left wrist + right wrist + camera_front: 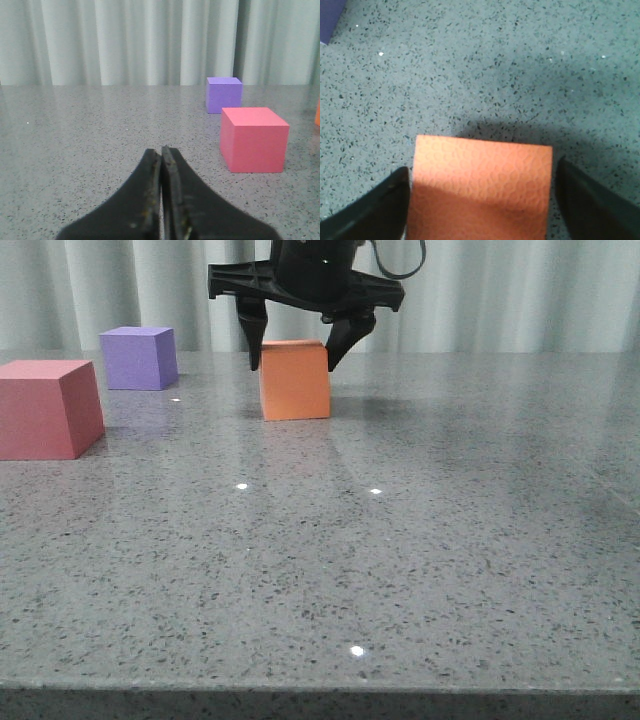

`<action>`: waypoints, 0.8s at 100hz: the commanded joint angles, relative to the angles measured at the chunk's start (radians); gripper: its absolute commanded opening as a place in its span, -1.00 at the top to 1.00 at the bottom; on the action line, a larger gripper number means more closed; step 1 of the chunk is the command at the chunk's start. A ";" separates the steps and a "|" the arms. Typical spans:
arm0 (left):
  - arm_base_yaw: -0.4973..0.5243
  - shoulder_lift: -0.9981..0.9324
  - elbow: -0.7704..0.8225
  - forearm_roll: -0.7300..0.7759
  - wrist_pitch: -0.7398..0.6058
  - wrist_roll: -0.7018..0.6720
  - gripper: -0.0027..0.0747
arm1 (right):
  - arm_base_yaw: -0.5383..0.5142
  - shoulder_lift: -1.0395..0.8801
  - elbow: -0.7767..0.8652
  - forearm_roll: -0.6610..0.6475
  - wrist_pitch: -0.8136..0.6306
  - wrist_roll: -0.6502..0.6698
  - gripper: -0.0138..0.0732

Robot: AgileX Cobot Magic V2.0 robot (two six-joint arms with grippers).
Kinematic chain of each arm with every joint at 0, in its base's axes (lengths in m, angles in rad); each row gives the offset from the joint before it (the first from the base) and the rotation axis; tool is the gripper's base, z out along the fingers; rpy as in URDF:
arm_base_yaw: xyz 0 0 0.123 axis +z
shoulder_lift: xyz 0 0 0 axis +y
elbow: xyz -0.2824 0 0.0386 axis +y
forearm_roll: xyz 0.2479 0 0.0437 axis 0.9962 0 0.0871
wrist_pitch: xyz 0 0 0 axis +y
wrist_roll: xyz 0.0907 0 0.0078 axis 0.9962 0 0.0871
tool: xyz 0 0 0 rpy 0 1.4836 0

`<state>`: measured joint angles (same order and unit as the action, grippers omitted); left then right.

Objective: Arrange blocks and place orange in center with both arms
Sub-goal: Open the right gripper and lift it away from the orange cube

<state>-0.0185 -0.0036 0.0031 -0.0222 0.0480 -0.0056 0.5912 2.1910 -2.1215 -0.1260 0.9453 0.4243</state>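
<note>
The orange cube (pixel 295 380) sits on the worktop (pixel 400 540) in the upper middle of the front frame, directly under the right end effector (pixel 297 350). Its fingers hang spread, one either side of the cube's top edges, seemingly not yet pressing it. The left end effector (pixel 161 165) is pinched together, empty, near the red cube (pixel 253 139) and purple cube (pixel 224 94).

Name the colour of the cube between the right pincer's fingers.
Orange cube; clearest in the right wrist view.
</note>
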 commanded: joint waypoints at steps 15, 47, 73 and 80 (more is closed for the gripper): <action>0.000 -0.036 0.042 -0.001 -0.078 -0.003 0.98 | 0.004 -0.064 -0.040 -0.020 -0.020 0.001 -0.84; 0.000 -0.036 0.042 -0.001 -0.078 -0.003 0.98 | -0.001 -0.080 -0.188 -0.020 0.120 -0.107 -0.84; 0.000 -0.036 0.042 -0.001 -0.078 -0.003 0.98 | -0.074 -0.176 -0.190 0.026 0.167 -0.211 -0.84; 0.000 -0.036 0.042 -0.001 -0.078 -0.003 0.98 | -0.105 -0.197 -0.189 0.039 0.190 -0.240 -0.84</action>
<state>-0.0185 -0.0036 0.0031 -0.0222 0.0480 -0.0056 0.5234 2.0870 -2.2775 -0.0933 1.1431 0.2328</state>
